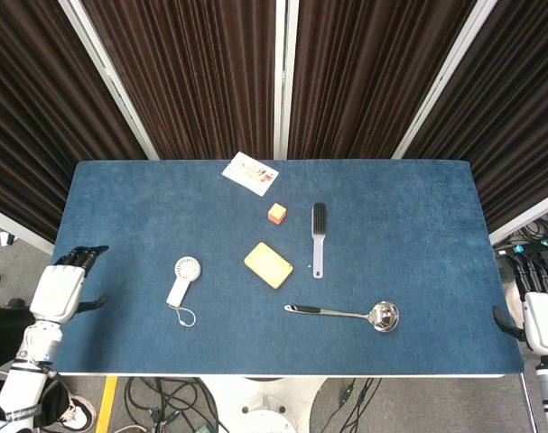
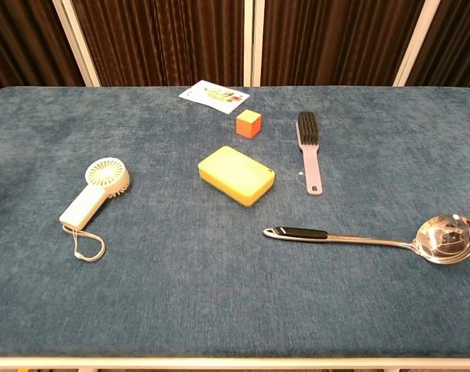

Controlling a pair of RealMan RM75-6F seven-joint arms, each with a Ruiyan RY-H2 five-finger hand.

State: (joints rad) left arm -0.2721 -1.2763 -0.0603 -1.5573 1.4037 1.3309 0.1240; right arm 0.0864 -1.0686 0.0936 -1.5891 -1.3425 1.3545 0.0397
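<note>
White-shelled left hand (image 1: 59, 290) w/ black fingers (image 1: 82, 257), lower left; right hand (image 1: 542, 317) same, lower right; white forearms.

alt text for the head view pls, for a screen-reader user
Both robot hands, left hand and right hand, sit open and holding nothing at the side edges of a blue table. Between them lie a white handheld fan, yellow sponge, orange cube, brush, steel ladle and a card.
</note>
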